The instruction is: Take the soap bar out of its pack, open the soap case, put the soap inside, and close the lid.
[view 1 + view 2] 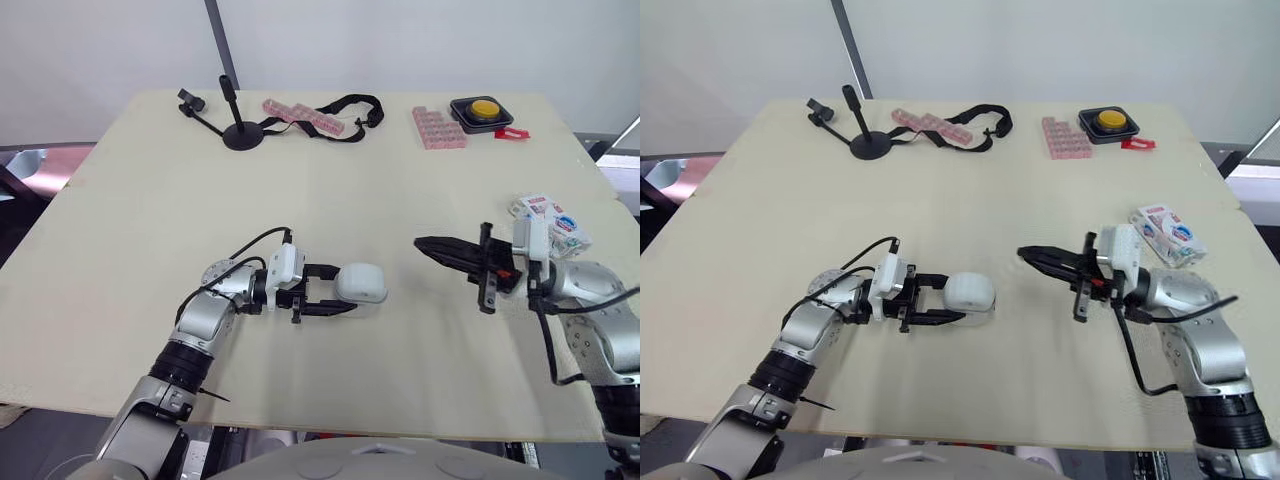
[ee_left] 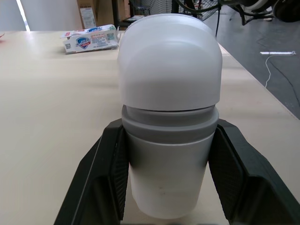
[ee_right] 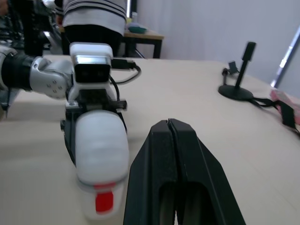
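Pinches soap case [image 1: 361,283] by its base with left gripper [image 1: 343,291]. Holds right gripper [image 1: 425,244] pressed closed, apart from it. Leaves soap pack [image 1: 555,222], seemingly unopened, nearby.

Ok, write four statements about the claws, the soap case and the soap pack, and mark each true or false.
1. The left claw grips the soap case. True.
2. The right claw holds the soap pack. False: it is shut on nothing; the soap pack lies on the table, apart from it.
3. The soap case's lid is off. False: the lid is on.
4. A yellow button sits near the table's far edge. True.
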